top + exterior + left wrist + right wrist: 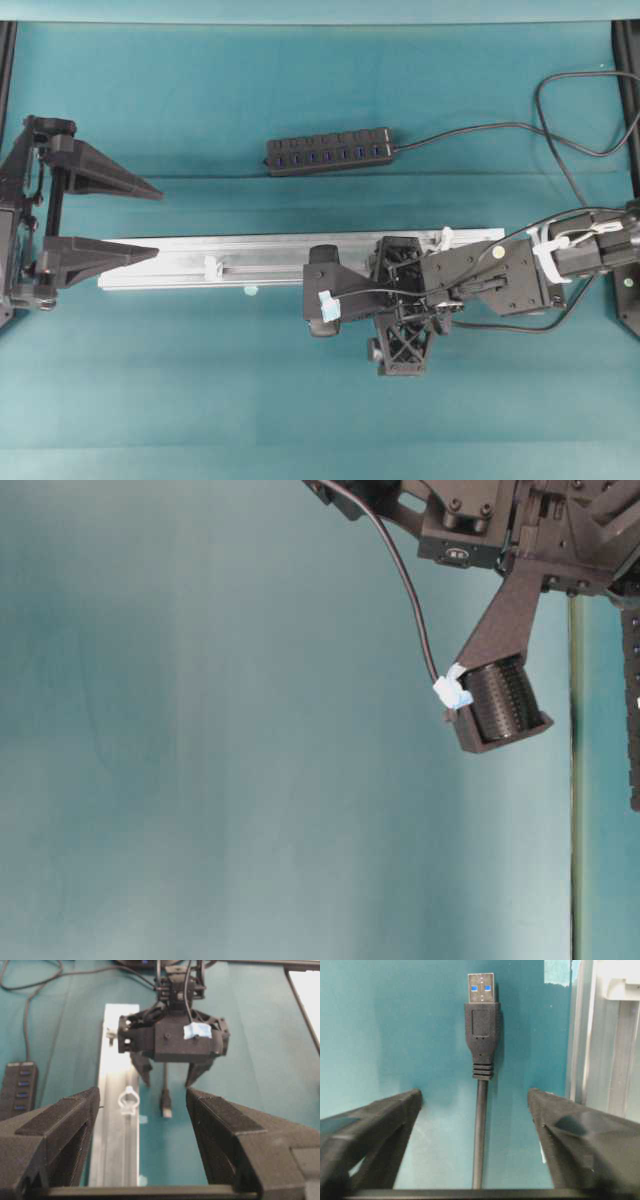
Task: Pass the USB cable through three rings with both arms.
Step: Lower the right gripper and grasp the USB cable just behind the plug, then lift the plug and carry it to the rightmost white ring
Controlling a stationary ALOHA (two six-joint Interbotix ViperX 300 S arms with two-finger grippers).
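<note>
On my far left, the left gripper (160, 222) sits parked at the table edge with its two pointed fingers spread wide and nothing between them. One finger overlaps the left end of the long aluminium rail (260, 258), which runs across the teal table (200, 380). I see one translucent ring (212, 267) on the rail not far from that end; my left wrist camera shows it upright (128, 1100), just beside the USB cable's plug (165, 1105). Behind the rail, well apart, lies the black multi-port hub (330, 152). Further right, the right gripper (476, 1105) points down at the table just in front of the rail. Its jaws straddle the USB cable (480, 1125), which lies flat between them, with clear gaps either side, so nothing is gripped. The silver tip of the plug (481, 987) points away from the wrist. Another ring (444, 238) stands on the rail near its right end.
</note>
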